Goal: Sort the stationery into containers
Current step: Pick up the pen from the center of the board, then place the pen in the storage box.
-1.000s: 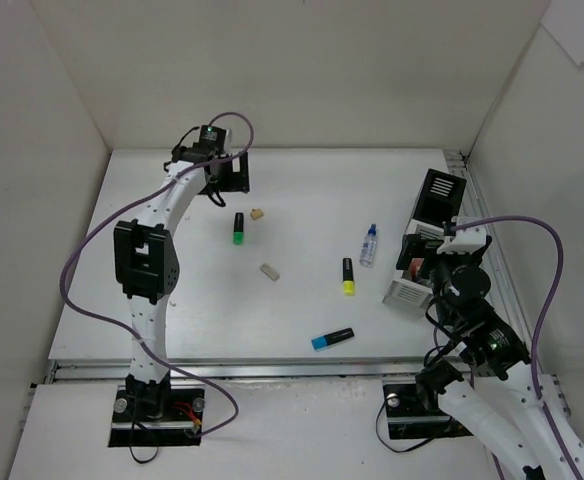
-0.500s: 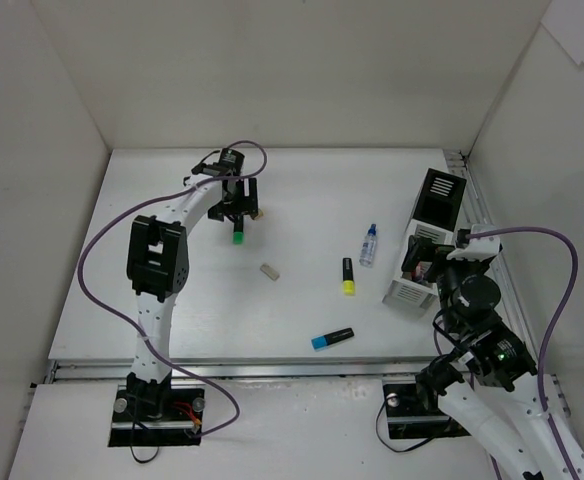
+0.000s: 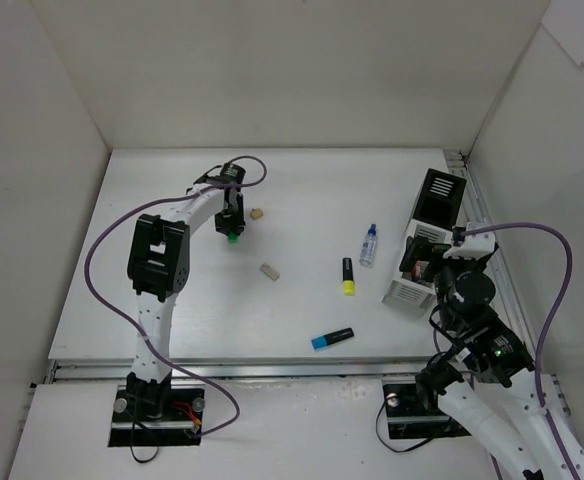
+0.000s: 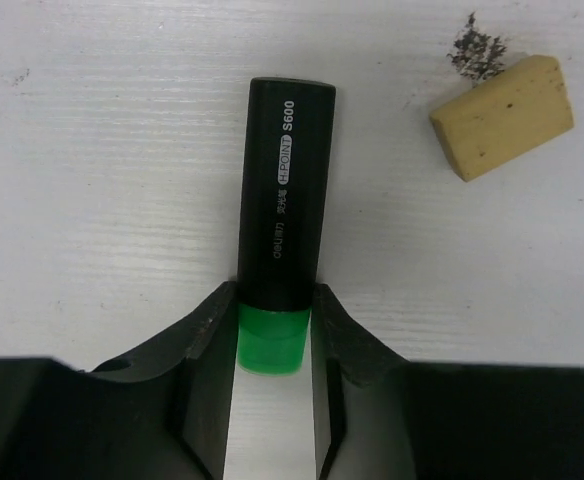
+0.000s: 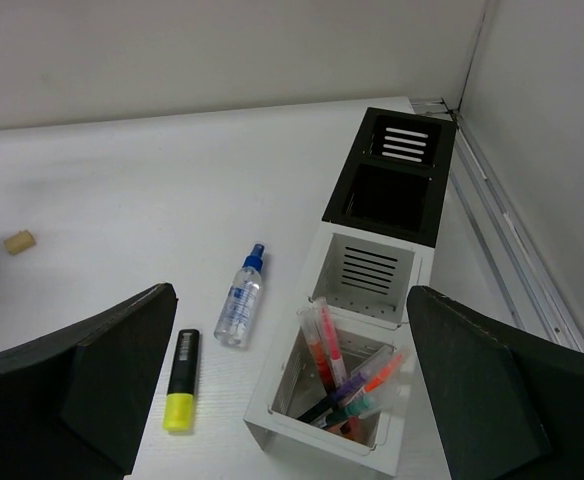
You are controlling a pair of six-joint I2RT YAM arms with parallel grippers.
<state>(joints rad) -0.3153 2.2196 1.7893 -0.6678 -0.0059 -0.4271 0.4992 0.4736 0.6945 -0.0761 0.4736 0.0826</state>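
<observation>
A green-capped highlighter (image 4: 284, 200) with a black body lies on the white table. My left gripper (image 4: 275, 300) is shut on it, a finger pressing each side where the cap meets the body. From above, that gripper (image 3: 232, 226) is just left of the table's centre, with the green cap (image 3: 233, 237) showing below it. A tan eraser (image 4: 502, 117) lies just to the right, untouched. My right gripper (image 5: 292, 293) hovers open above the four-section organizer (image 5: 312, 445), whose near white section holds several pens (image 5: 357, 385).
Loose on the table are a white eraser (image 3: 269, 271), a yellow highlighter (image 3: 348, 276), a blue highlighter (image 3: 332, 339) and a clear blue-capped bottle (image 3: 369, 245). The organizer (image 3: 427, 240) stands by the right wall. White walls enclose the table on three sides.
My left arm swung in from the back of the table and came down over the green highlighter, and its jaws closed on it. My right arm shifted only slightly.
</observation>
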